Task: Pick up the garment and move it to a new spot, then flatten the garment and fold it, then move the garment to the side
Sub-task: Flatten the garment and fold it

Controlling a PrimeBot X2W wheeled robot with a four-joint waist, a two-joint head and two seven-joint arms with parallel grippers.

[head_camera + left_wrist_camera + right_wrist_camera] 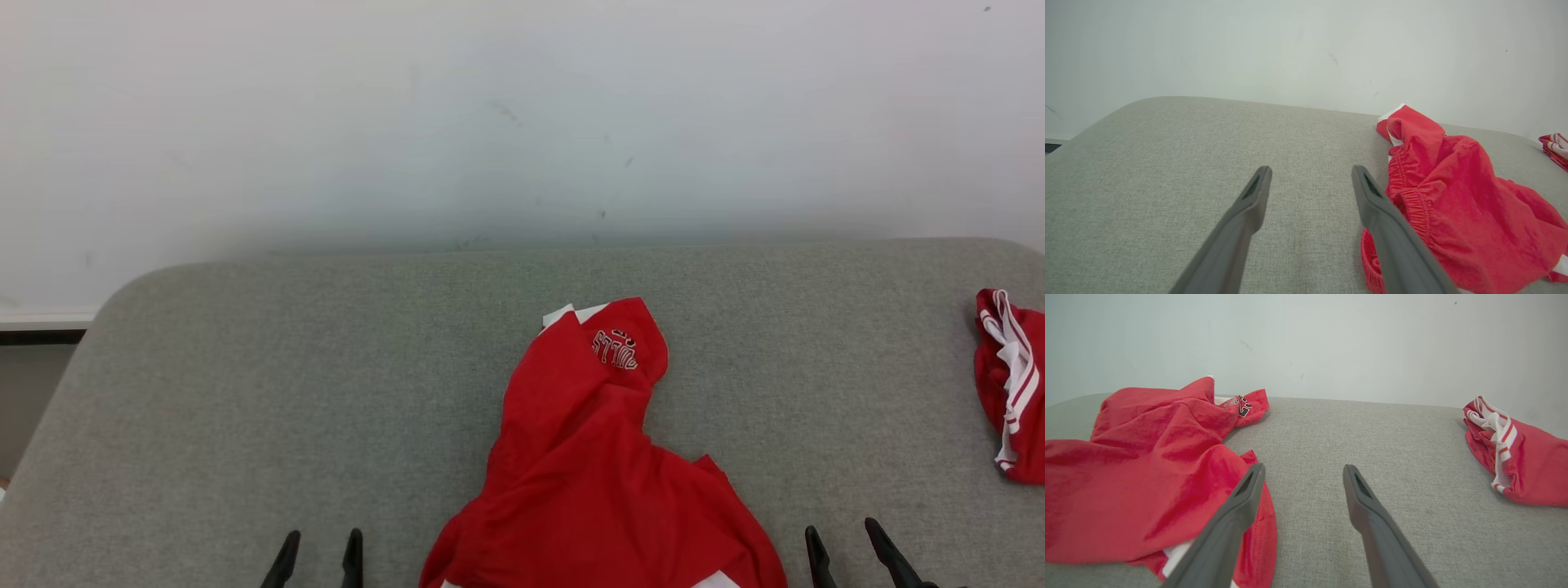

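Upside-down lettering [614, 349], apparently "BULLS", on garment [588, 474]

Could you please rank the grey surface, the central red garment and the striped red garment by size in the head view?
1. grey surface
2. central red garment
3. striped red garment, partly out of frame

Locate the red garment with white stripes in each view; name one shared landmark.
Head view: striped garment at the right edge, mid-height.
Left wrist view: striped garment, a sliver at the far right edge.
Right wrist view: striped garment at the right, mid-height.
Shared landmark: large red garment, left of it everywhere.
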